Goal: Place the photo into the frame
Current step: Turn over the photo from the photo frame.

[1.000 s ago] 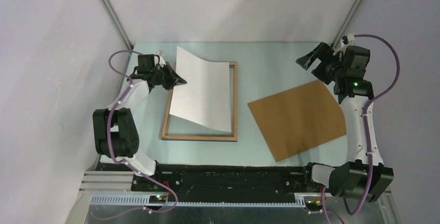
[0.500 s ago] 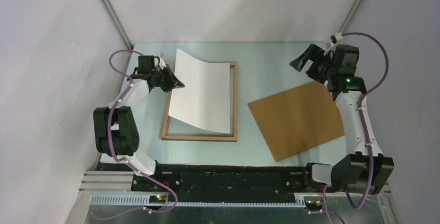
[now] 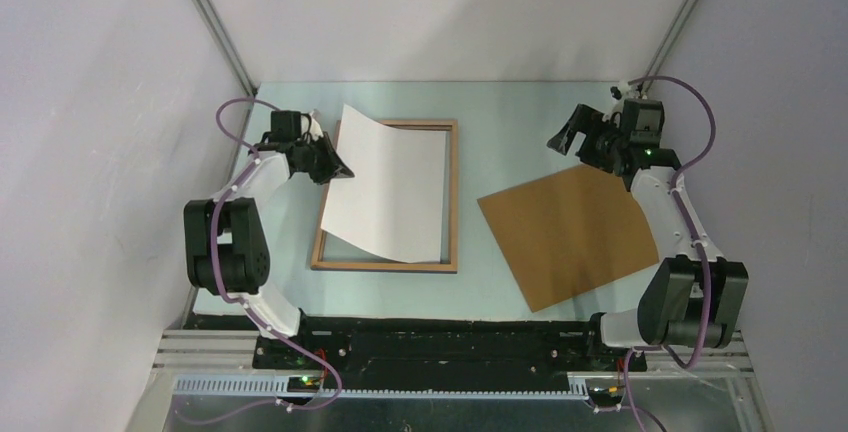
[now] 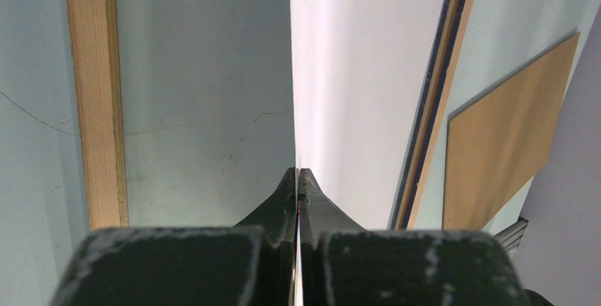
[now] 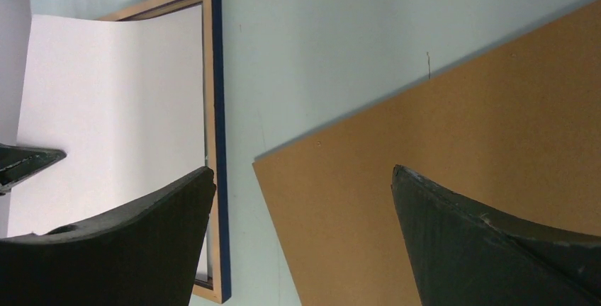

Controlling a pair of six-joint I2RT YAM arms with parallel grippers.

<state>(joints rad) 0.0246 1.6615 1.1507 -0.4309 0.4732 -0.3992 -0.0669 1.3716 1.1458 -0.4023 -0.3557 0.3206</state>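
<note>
Top external view: the frame (image 3: 385, 266) lies back side up on the counter (image 3: 500, 102), and the photo (image 3: 385, 192) is draped across its opening with the white back facing up. The task looks about half done. The sheet is over the frame but not seated. Its right side rests low inside the frame, close along the right border. Its left edge is lifted off the left border, so the paper bows, and its far left corner rises past the frame's far left corner. What is left, by my reading, is to lower and square that raised edge inside the borders and let go. After that the brown backing board (image 3: 570, 232), lying flat to the right of the frame and apart from it, would probably go on top.

The left arm reaches in from the left of the frame with its forearm angled toward it. The left claw (image 3: 340, 167) is pinched fully closed on the photo's left edge, and the wrist view shows the thin sheet caught between the tips.

The right arm stretches out to the right of the frame. The right claw (image 3: 566, 134) hangs above the board's far edge, facing the frame, spread wide and holding nothing.
</note>
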